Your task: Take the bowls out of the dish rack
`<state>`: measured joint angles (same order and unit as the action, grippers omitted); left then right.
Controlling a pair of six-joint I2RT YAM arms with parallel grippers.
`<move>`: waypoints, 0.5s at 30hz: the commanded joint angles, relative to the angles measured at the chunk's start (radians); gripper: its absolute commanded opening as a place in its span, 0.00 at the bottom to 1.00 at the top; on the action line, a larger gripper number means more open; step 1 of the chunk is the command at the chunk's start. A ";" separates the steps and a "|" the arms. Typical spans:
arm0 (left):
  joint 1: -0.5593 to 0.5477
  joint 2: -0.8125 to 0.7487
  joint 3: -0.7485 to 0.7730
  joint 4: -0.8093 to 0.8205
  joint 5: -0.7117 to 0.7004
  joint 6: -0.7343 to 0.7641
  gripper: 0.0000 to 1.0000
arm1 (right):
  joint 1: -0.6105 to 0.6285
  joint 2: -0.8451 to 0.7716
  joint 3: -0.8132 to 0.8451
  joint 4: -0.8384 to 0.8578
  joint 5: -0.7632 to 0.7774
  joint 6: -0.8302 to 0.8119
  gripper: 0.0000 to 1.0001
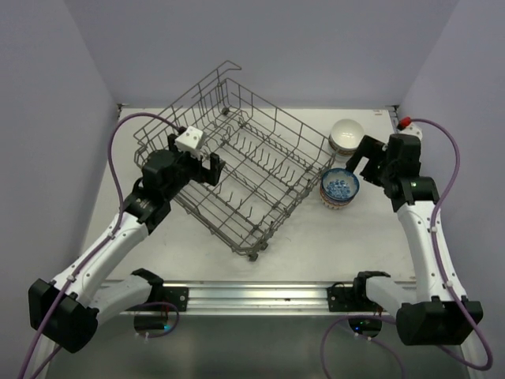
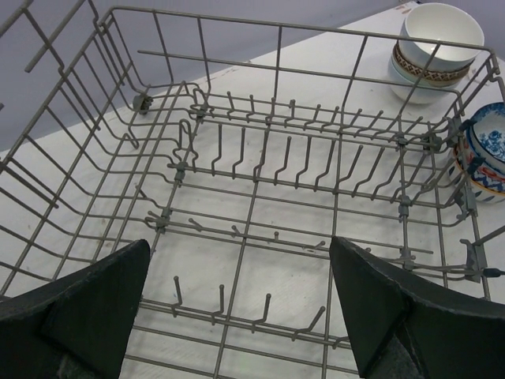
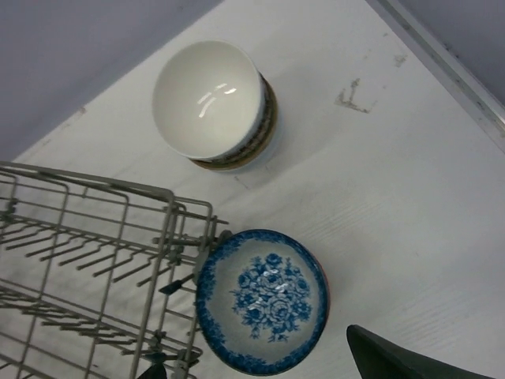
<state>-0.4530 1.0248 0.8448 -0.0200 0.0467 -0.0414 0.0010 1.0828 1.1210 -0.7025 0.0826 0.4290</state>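
Bowls (image 1: 340, 188) piled on the counter (image 1: 316, 245) at the dish rack's (image 1: 237, 170) 3 o'clock, left pincer (image 1: 199, 168) held open over its 9 o'clock rim, right pincer (image 1: 365, 167) held open beside them.

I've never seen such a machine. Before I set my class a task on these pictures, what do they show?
Two robot arms are bolted at a table's near edge. One picture looks down from above; the others come from a camera on each wrist. On the table stands a wire dish rack, no bowls visible inside. Beside it are two stacks of bowls: a white stack and a blue-flowered stack. The left fingers are open at the rack's edge, the right fingers open near the blue-flowered stack. Nothing is held.
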 commanded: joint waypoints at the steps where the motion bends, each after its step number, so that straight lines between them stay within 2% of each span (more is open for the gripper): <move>1: -0.004 -0.040 0.011 0.026 -0.079 0.017 1.00 | 0.004 -0.086 0.002 0.113 -0.168 -0.019 0.99; 2: -0.007 -0.057 0.010 0.029 -0.087 0.014 1.00 | 0.007 -0.096 -0.001 0.132 -0.250 -0.022 0.98; 5: -0.022 -0.106 0.004 -0.038 -0.137 -0.012 1.00 | 0.060 -0.136 -0.006 0.198 -0.287 -0.042 0.99; 8: -0.021 -0.191 -0.053 -0.066 -0.228 -0.060 1.00 | 0.146 -0.144 0.014 0.190 -0.216 -0.125 0.99; 9: -0.023 -0.213 -0.065 -0.070 -0.263 -0.060 1.00 | 0.168 -0.136 0.026 0.176 -0.151 -0.160 0.99; 11: -0.023 -0.270 -0.081 -0.093 -0.304 -0.054 1.00 | 0.203 -0.106 0.051 0.147 -0.103 -0.161 0.99; 15: -0.023 -0.333 -0.101 -0.138 -0.407 -0.020 1.00 | 0.211 -0.086 0.037 0.169 -0.147 -0.141 0.98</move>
<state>-0.4728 0.7261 0.7666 -0.1280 -0.2382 -0.0677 0.2043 0.9867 1.1400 -0.5606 -0.0734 0.3157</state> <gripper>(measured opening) 0.997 0.985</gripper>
